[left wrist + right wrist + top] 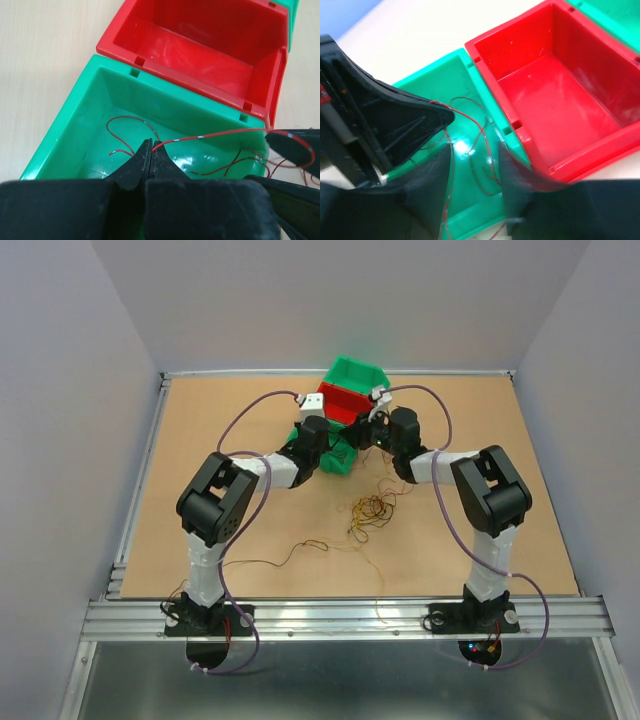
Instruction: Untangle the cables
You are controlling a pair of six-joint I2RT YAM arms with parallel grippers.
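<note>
A tangled clump of thin cables (370,508) lies on the table in front of the bins, and one loose strand (305,548) curls to its left. Both grippers hang over the near green bin (75,115). My left gripper (151,145) is shut on a thin red cable (220,134) that runs right over the bin's rim. More red strands (125,121) lie on the bin floor. My right gripper (475,170) stands open above the same bin (435,75), its fingers blurred and the red cable between them. The left gripper (442,112) shows there with the cable at its tip.
A red bin (340,400) sits just behind the near green bin (335,462), and a second green bin (357,372) stands behind that. In the left wrist view a right gripper finger (292,147) is close by on the right. Grey walls enclose the table.
</note>
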